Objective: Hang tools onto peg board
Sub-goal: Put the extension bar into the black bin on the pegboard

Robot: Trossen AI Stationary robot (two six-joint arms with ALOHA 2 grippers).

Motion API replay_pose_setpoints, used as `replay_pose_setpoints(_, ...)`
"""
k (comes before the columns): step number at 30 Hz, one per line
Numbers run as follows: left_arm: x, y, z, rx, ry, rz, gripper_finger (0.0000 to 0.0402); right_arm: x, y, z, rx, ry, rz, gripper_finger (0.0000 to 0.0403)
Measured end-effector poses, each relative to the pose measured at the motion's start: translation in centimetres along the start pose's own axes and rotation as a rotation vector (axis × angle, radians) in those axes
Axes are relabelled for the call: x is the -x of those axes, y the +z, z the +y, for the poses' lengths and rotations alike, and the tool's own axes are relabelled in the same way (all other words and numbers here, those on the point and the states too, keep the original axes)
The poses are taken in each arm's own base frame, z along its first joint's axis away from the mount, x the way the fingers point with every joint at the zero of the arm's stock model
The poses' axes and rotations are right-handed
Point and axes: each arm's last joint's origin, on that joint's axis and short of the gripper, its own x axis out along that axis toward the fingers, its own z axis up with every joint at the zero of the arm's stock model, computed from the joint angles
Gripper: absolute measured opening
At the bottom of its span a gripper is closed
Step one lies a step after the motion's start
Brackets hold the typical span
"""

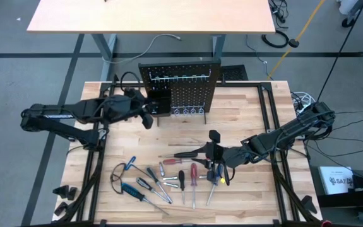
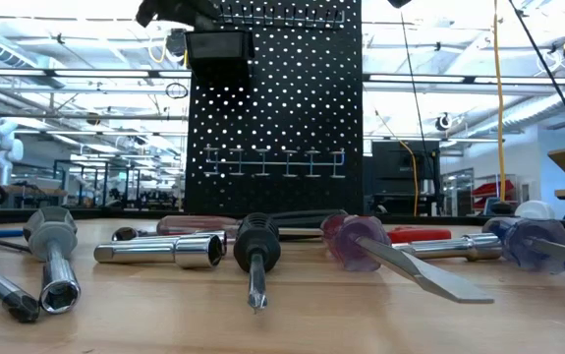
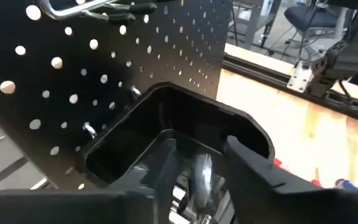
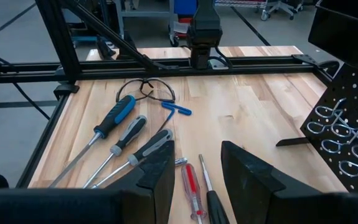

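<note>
The black peg board (image 1: 181,88) stands upright at the table's far middle, with a small black bin (image 3: 166,124) on its left part and metal hooks (image 4: 340,134) low on its face. My left gripper (image 3: 197,168) hovers at the bin's opening, open, with a silvery metal piece (image 3: 200,177) between its fingers. Several screwdrivers and other tools (image 1: 162,180) lie flat on the near middle of the table. My right gripper (image 4: 197,155) hangs open above them, holding nothing; a red-handled screwdriver (image 4: 192,186) lies below its gap. My left gripper has the silvery metal piece (image 3: 202,186) standing between its two fingers over the bin's opening, with a gap on each side. Whether either finger touches the piece, I cannot tell.
Clear safety glasses (image 4: 144,90) lie at the table's near left beside the blue-handled screwdrivers (image 4: 113,115). Black frame rails (image 1: 276,126) run along the table's sides. Bare wood lies between the peg board and the tools (image 1: 244,126).
</note>
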Motion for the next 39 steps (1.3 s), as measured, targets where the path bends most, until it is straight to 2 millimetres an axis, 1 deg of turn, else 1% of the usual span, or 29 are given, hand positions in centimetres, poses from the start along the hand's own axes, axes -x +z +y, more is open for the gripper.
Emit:
replay_pose_setpoints(4,-0.1,0.0,0.2,0.047,-0.002,0.004,0.0176,0.0,0.0,0.0,0.000,0.000,0.000,0.0121)
replay_pose_setpoints(9,-0.1,0.1,0.2,0.037,-0.039,0.018,0.0187,0.0,0.0,0.0,0.000,0.000,0.000,0.0121)
replay_pose_setpoints(13,0.7,1.3,0.1,0.012,-0.069,0.000,0.0188,0.0,-0.1,0.0,0.003,-0.001,0.005,0.0121)
replay_pose_setpoints(16,1.8,2.2,-0.2,0.005,-0.106,-0.014,0.0188,0.0,-0.2,0.0,0.010,-0.003,0.017,0.0121)
replay_pose_setpoints(19,2.8,2.4,-1.0,-0.014,-0.150,-0.021,0.0188,0.0,-0.3,-0.1,0.016,-0.004,0.031,0.0121)
replay_pose_setpoints(23,3.7,1.3,-2.4,-0.074,-0.204,0.040,0.0188,0.1,-0.7,-0.1,0.006,-0.009,0.063,0.0121)
replay_pose_setpoints(27,5.1,0.0,-3.9,-0.121,-0.236,0.089,0.0189,0.1,-1.0,-0.2,0.003,-0.015,0.097,0.0121)
replay_pose_setpoints(30,6.2,-1.3,-5.1,-0.177,-0.267,0.094,0.0189,0.1,-1.2,-0.2,0.004,-0.020,0.116,0.0121)
replay_pose_setpoints(34,7.1,-3.6,-6.5,-0.211,-0.328,0.141,0.0189,-0.1,-1.3,-0.1,0.001,-0.005,0.123,0.0121)
replay_pose_setpoints(39,7.7,-7.5,-8.0,-0.279,-0.435,0.245,0.0189,-1.5,-2.6,0.5,0.018,0.011,0.174,0.0121)
